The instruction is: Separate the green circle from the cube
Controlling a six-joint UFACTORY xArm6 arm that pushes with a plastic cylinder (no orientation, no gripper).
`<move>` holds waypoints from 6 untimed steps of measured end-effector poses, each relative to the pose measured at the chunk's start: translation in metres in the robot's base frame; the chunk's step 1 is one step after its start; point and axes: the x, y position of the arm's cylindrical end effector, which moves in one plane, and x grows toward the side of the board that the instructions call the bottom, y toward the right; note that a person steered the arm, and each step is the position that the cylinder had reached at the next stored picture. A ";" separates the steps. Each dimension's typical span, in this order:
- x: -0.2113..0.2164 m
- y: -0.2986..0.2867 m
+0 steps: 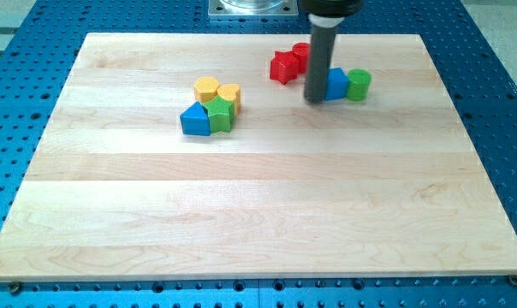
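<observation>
The green circle stands near the view's top right, touching the right side of the blue cube. My tip is at the cube's left side, right against it; the rod hides the cube's left edge. The circle is on the far side of the cube from my tip.
A red star and another red block, partly hidden by the rod, lie just left of the rod. A cluster sits left of centre: yellow hexagon, yellow heart, green star, blue triangle-topped block. The wooden board ends on blue perforated table.
</observation>
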 end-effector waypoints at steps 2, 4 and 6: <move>-0.053 0.068; -0.102 0.159; -0.030 0.157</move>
